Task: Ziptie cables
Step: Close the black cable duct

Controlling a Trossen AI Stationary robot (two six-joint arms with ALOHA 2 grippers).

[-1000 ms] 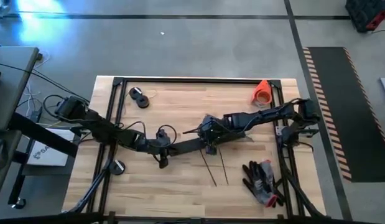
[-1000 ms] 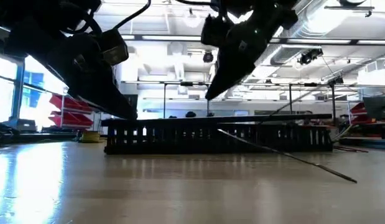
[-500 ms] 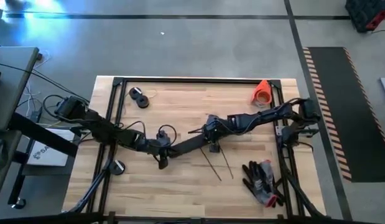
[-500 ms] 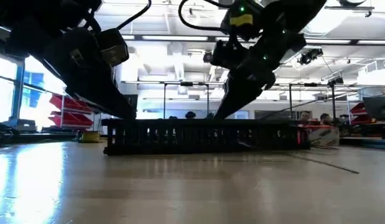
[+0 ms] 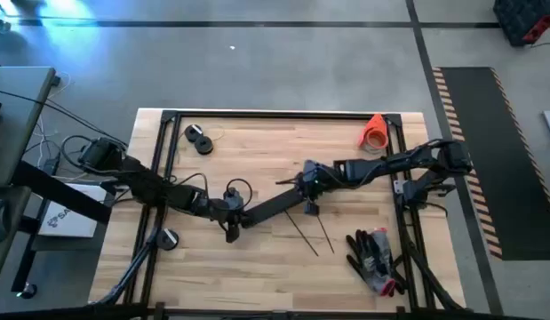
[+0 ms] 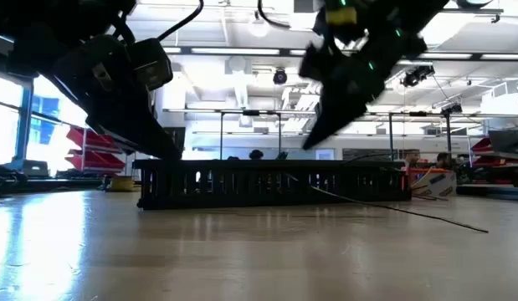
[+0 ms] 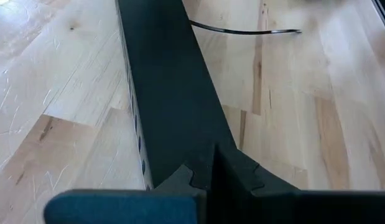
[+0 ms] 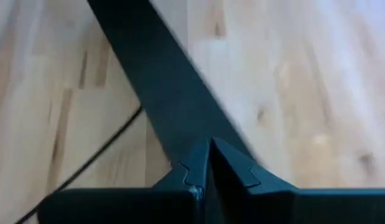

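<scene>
A long black perforated strip (image 5: pixel 270 204) lies slantwise across the middle of the table with its broad smooth face up. My left gripper (image 5: pixel 236 219) is shut at its left end. My right gripper (image 5: pixel 306 184) is shut over the strip's other end. Its tip (image 6: pixel 308 148) stands just above the strip's top. The cables, thin limp wires (image 5: pixel 303 235), lie loose on the wood just near of the right gripper. One wire (image 6: pixel 392 209) trails toward the table's right. Another shows beside the strip (image 8: pixel 99 155). My left gripper has its shut fingers (image 7: pixel 211 177) on the top of the strip's left end (image 7: pixel 173 143), pointing along the strip. The fingers themselves hide the place of contact. The strip rests on the table. My right gripper's shut fingertips (image 8: pixel 208 162) stand where the strip (image 8: pixel 173 118) runs up to them. I cannot tell whether they touch it.
A black frame (image 5: pixel 257 114) rims the table. An orange cone (image 5: pixel 374 132) stands at the far right, black rolls (image 5: pixel 199 139) lie at the far left, and dark gloves (image 5: pixel 372 260) lie at the near right. A thin dark curved strand (image 7: pixel 242 30) lies on the near side of the strip.
My right gripper first came down to the strip's top. It has since risen a little and gone toward the table's right edge. The loose wires have shifted slightly on the table. My left gripper has kept still at the strip's left end.
</scene>
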